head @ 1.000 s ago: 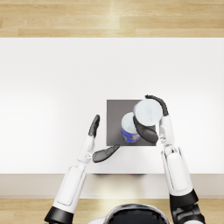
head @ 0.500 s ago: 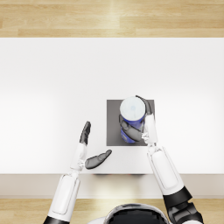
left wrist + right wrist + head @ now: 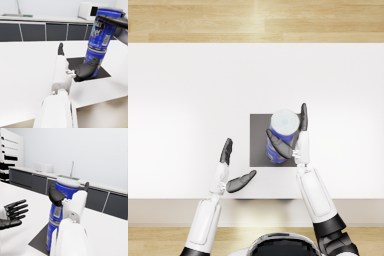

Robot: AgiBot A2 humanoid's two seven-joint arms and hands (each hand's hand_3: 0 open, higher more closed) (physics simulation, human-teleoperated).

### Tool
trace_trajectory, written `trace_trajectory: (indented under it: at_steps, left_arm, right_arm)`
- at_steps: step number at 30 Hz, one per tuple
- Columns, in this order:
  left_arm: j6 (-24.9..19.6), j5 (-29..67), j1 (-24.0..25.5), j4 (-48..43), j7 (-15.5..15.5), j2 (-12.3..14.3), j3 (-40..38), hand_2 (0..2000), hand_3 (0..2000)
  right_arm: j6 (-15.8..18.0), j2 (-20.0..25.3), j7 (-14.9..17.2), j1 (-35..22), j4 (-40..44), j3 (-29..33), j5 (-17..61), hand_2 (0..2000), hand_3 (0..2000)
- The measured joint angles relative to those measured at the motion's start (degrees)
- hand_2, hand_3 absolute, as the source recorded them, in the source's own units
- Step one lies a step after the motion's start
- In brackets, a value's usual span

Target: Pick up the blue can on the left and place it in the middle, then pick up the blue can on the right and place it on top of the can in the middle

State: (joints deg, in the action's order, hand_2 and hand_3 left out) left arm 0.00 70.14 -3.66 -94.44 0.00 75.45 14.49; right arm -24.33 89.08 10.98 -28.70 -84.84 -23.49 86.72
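Left hand (image 3: pixel 230 172) has drawn back from the dark mat (image 3: pixel 258 150), fingers spread and empty — right hand (image 3: pixel 290 142) is open around the upper blue can (image 3: pixel 284 125), stacked on the lower blue can (image 3: pixel 93 60) mid-mat, only the withdrawal seemingly left.

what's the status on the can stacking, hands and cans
Right hand open around upper blue can, stacked on lower blue can on dark square mat. Left hand open, clear. Nothing in the way.
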Motion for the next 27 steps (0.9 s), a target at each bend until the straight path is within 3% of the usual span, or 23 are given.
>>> trace_trajectory:
  at_steps: [5,6,17,22,24,27]
  left_arm:
    - [0.0,0.0,-0.2,-0.5,0.0,0.8,0.2,0,0]
    - [0.0,0.0,-0.3,-0.7,0.0,0.9,0.2,0,0]
    - [0.0,0.0,-2.3,-5.9,0.0,3.2,-2.7,0,0]
    - [0.0,0.0,-8.3,-10.7,0.0,5.2,-9.2,0,0]
    - [0.0,0.0,-11.2,-12.3,0.0,5.2,-11.9,0,0]
    - [0.0,0.0,-14.3,-13.5,0.0,4.8,-15.3,0,0]
  right_arm:
    - [-0.6,0.5,0.0,-0.2,-4.5,1.2,0.0,0,0]
    - [-0.7,-3.9,0.0,-3.2,-5.2,-4.4,0.0,0,0]
    - [0.0,-2.6,0.3,-3.6,-18.7,5.5,0.0,0,0]
    - [9.6,-2.7,0.5,-2.3,-23.0,13.1,0.0,0,0]
    - [16.3,-2.8,-3.0,-1.6,-23.6,16.1,0.0,0,0]
    - [21.4,-2.8,-8.1,-0.8,-23.8,20.1,0.0,0,0]
